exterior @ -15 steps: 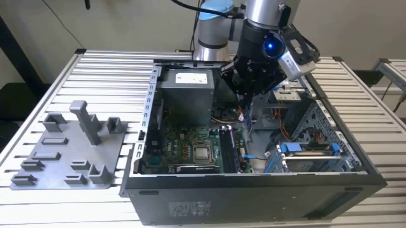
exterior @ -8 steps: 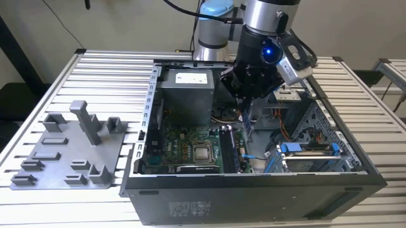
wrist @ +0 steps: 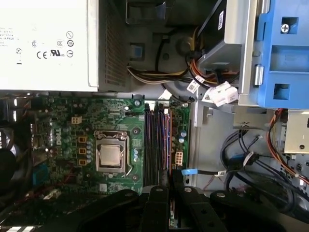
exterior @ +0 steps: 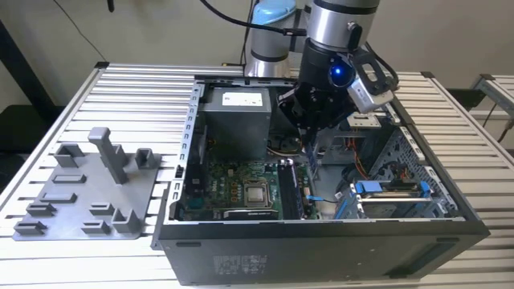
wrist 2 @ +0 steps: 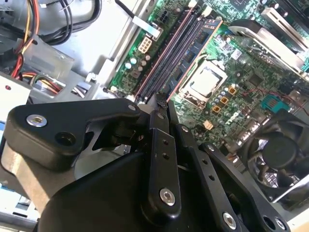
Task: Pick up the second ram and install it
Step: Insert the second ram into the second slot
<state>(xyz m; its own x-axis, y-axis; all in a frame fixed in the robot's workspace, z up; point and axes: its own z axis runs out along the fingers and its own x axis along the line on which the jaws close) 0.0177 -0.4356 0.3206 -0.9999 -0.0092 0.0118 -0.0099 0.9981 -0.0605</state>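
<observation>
the gripper [exterior: 309, 158] is lowered inside the open computer case [exterior: 321, 253], which lies on the slatted surface [exterior: 136, 90]. in the exterior view it hangs over the memory slots [exterior: 295, 186], between the power supply [exterior: 235, 120] on that view's left and the blue drive bracket [exterior: 389, 189] on its right.

in the second wrist view the gripper [wrist 2: 163, 104] has its fingers [wrist 2: 158, 140] drawn close together, with a long memory module held at their tips, its chip-covered face in plain view; whether this is the second ram cannot be told. the tips are just above the near end of the memory slots [wrist 2: 171, 60].

in the first wrist view the memory slots [wrist: 157, 140] run as long parallel strips beside the processor socket [wrist: 111, 157]. dark boards appear seated in them, long axis along the slots, on edge. whether one of them is the second ram cannot be told.

a grey fixture plate [exterior: 88, 189] rests on the surface, on the exterior view's left of the case.
</observation>
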